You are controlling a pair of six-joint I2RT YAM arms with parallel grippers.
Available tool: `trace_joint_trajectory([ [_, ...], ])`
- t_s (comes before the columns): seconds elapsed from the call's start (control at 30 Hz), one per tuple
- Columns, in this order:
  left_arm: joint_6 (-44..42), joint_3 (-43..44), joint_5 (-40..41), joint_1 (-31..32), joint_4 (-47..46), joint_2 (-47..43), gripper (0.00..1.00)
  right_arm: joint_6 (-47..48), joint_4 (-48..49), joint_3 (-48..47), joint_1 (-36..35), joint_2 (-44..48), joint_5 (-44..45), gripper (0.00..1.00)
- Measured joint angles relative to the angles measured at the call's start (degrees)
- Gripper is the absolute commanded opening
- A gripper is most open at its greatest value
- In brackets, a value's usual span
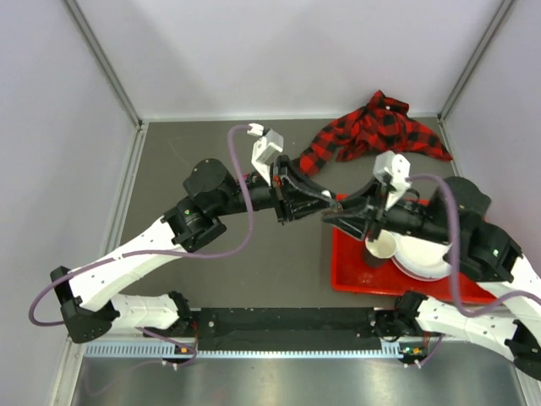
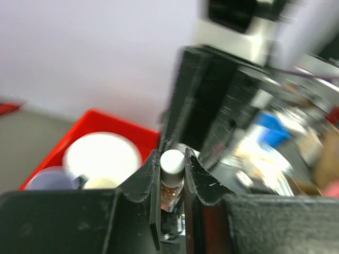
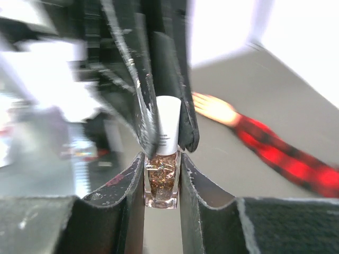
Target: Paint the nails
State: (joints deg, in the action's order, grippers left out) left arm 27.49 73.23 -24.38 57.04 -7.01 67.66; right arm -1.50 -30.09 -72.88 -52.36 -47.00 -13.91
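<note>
Two grippers shared one bottle (image 3: 160, 186): your left gripper (image 2: 172, 165) clamped its white cap (image 3: 168, 123), your right gripper (image 3: 160, 170) pinched the glass, likely for unscrewing. Nails (image 3: 199, 99) on the mannequin hand (image 3: 217, 110) lay well beyond the right fingertips (image 3: 190, 177).

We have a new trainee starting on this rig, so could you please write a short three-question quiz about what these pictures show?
1. True or false: the left claw pinches the white cap of the nail polish bottle.
2. What is the right claw shut on? A) the cup B) the bottle's glass body C) the white plate
3. Fill in: the mannequin hand ends a red-and-black ___ sleeve.
Key: 1 true; 2 B; 3 plaid.
</note>
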Motion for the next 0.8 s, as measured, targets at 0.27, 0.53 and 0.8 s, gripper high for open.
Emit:
trace_joint_trajectory([
  [0.27, -0.9, 0.6, -27.7, 0.2, -11.9, 0.7, 0.12, -9.0, 9.6, 3.1, 0.0, 1.6, -27.2, 0.0],
  [0.53, -9.3, 7.8, -11.9, 1.5, 9.4, -1.1, 0.82, -5.6, 7.6, 3.0, 0.0, 0.5, -22.5, 0.0],
  [0.8, -4.3, 6.8, 13.8, 1.4, 15.7, -7.5, 0.75, -0.7, 0.6, 1.2, 0.0, -2.5, -3.8, 0.0],
])
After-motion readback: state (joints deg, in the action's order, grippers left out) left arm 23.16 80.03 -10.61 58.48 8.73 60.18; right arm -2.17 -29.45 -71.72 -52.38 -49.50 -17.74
